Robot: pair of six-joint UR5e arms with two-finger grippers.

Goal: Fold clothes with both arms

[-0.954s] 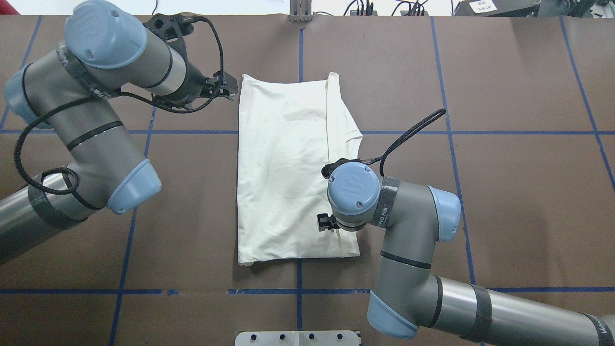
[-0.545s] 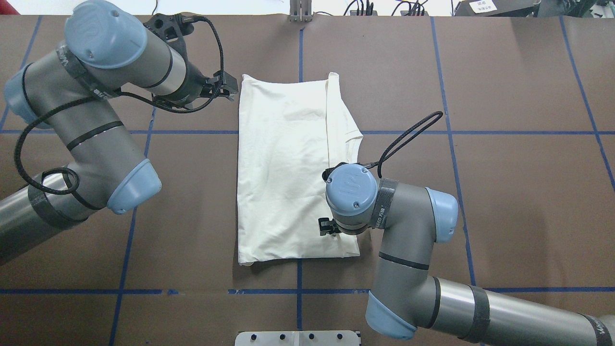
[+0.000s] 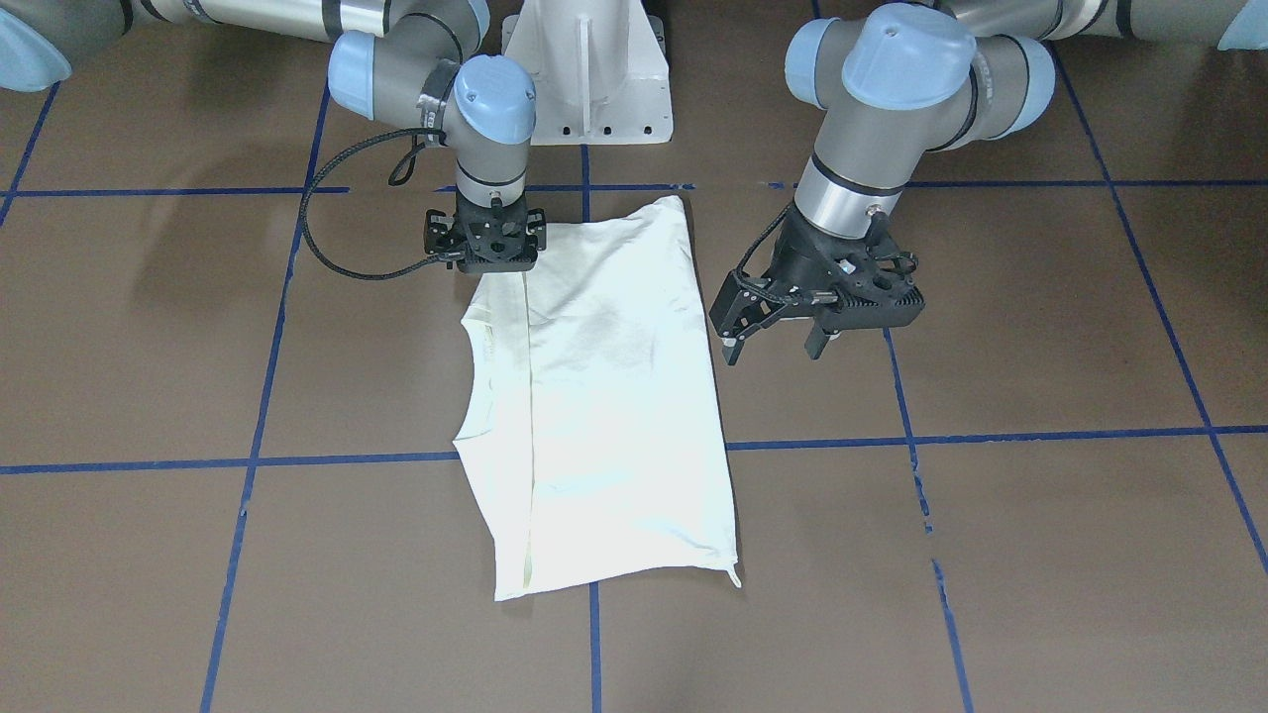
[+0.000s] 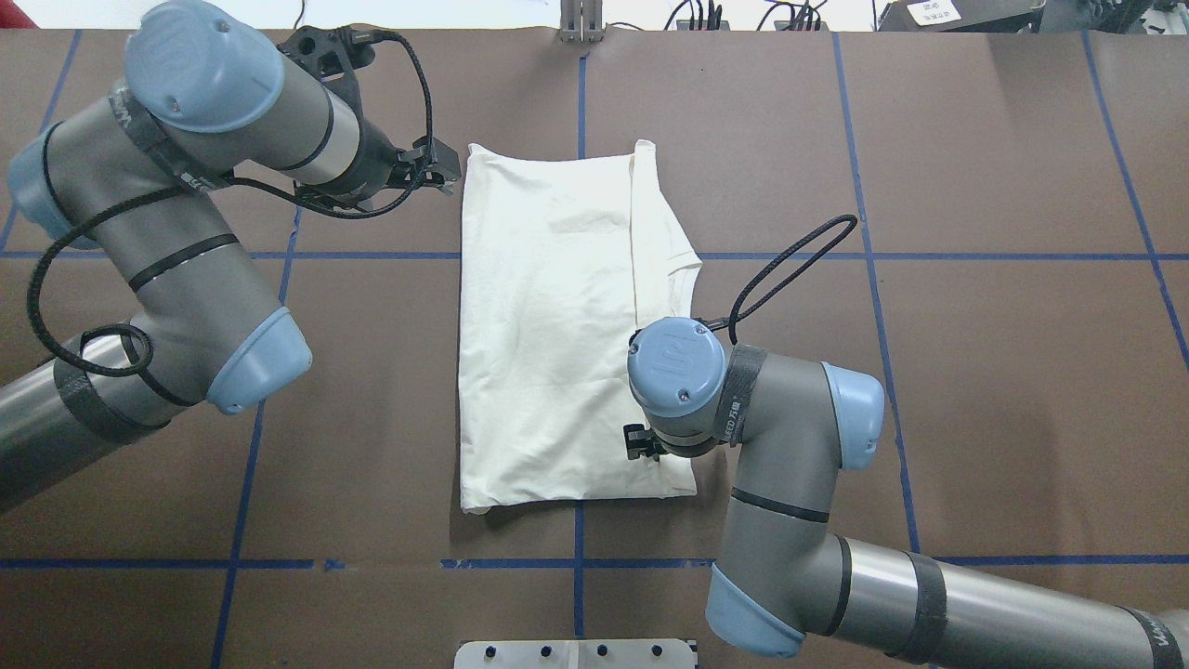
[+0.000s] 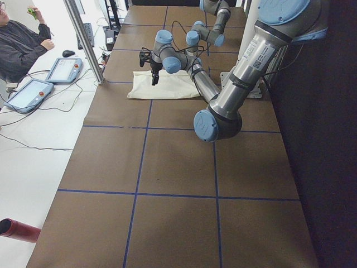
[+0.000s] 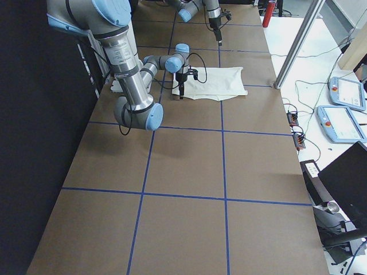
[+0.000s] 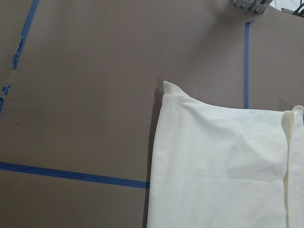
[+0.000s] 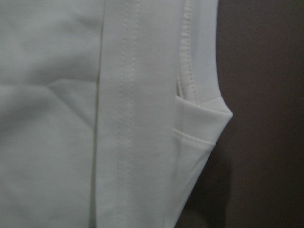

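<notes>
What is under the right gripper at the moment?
Under the right gripper lies the folded cream shirt, its stitched hems near the edge, with brown table beside. Whatever is beneath the fabric, and whether the gripper touches it, is hidden.

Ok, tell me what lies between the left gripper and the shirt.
Nothing but a narrow strip of bare brown table, clearest in the exterior front-facing view, separates the left gripper from the shirt edge.

Shirt (image 4: 548,325) flat on table (image 4: 975,372), left pincer (image 3: 773,354) beside (right pincer (image 3: 485,257) above).
</notes>
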